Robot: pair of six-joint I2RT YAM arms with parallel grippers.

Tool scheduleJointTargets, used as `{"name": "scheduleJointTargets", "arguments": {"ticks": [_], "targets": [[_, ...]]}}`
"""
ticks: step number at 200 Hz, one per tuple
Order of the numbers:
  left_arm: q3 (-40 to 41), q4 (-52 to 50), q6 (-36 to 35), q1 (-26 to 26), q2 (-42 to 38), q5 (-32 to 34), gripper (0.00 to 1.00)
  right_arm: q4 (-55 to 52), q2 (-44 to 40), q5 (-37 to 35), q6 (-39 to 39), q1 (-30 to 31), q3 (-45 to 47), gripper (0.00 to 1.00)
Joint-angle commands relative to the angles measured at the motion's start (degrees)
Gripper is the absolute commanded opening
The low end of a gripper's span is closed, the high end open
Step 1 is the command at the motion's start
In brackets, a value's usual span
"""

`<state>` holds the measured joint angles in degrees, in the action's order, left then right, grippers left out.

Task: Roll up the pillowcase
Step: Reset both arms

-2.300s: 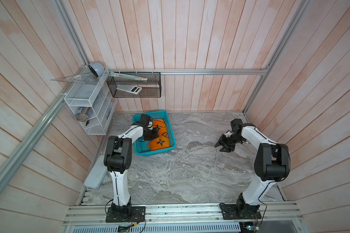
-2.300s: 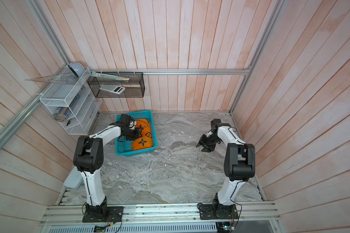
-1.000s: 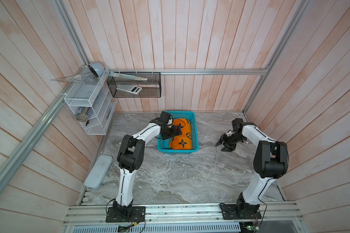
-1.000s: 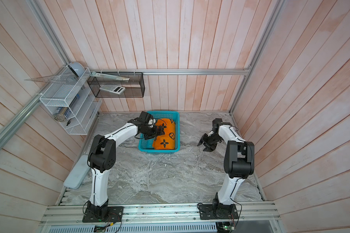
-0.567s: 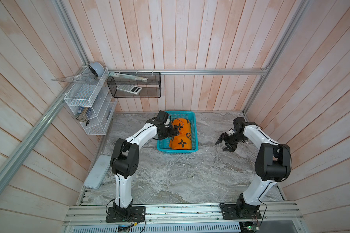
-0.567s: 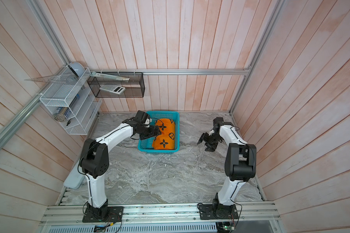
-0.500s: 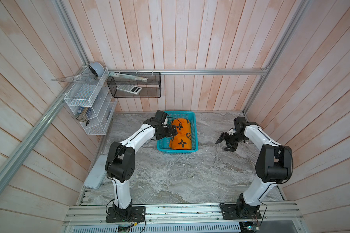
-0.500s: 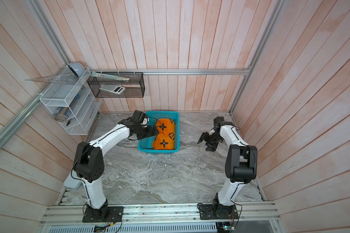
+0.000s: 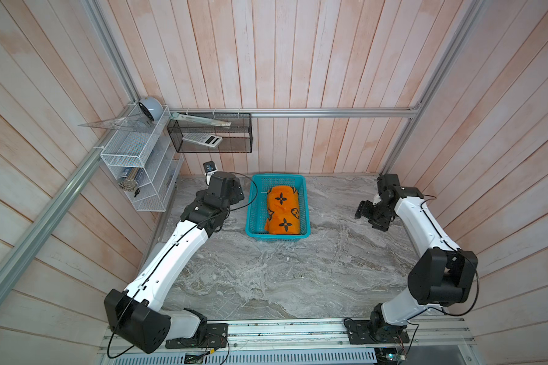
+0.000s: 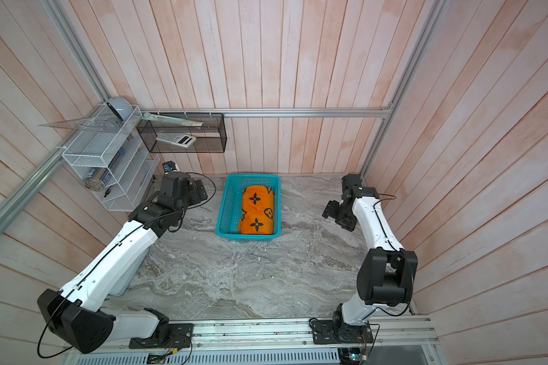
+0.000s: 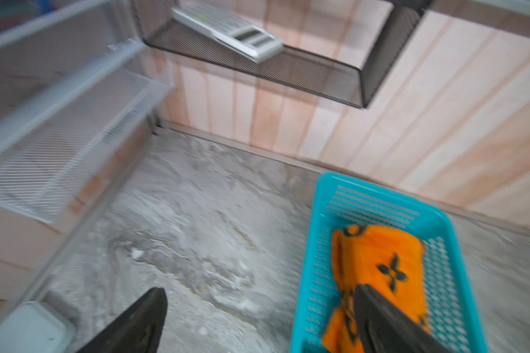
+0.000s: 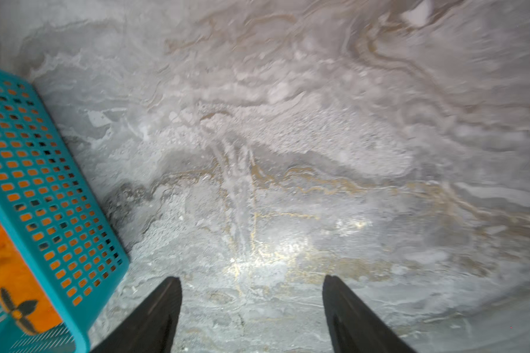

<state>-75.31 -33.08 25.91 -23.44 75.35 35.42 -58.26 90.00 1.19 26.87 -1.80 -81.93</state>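
The pillowcase (image 9: 282, 208) (image 10: 256, 210) is a bright orange roll with black flower prints, lying inside a teal mesh basket (image 9: 251, 205) (image 10: 224, 205) at the back middle of the marble table. My left gripper (image 9: 234, 191) (image 10: 199, 191) hovers just left of the basket, open and empty. In the left wrist view its jaws (image 11: 259, 288) stand wide apart over bare table, with the basket (image 11: 315, 238) and the pillowcase (image 11: 377, 259) beside one finger. My right gripper (image 9: 369, 218) (image 10: 337, 218) (image 12: 251, 278) is open over bare marble, well right of the basket (image 12: 43, 183).
A white wire shelf (image 9: 133, 170) hangs on the left wall close to my left arm. A black mesh rack (image 9: 212, 136) with a calculator (image 11: 233, 33) hangs on the back wall. A white flat box (image 11: 22, 330) lies at the table's left edge.
The left gripper has drawn back leftwards off the basket, which stays at the back middle. The right gripper's jaws have spread wider and it has moved up and to the right.
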Motion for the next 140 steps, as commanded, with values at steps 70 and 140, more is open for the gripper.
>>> {"name": "scheduleJointTargets", "arguments": {"ticks": [70,140], "targets": [[20.21,31.19,-7.24,8.79,-4.44,21.87,1.00,1.33,-5.66,6.35,-4.54,-4.78,0.66,0.98],[31.42,60.19,-22.46,9.73,2.33,14.21,1.00,12.97,-3.09,6.25,-10.83,-4.81,-4.95,0.98]]}}
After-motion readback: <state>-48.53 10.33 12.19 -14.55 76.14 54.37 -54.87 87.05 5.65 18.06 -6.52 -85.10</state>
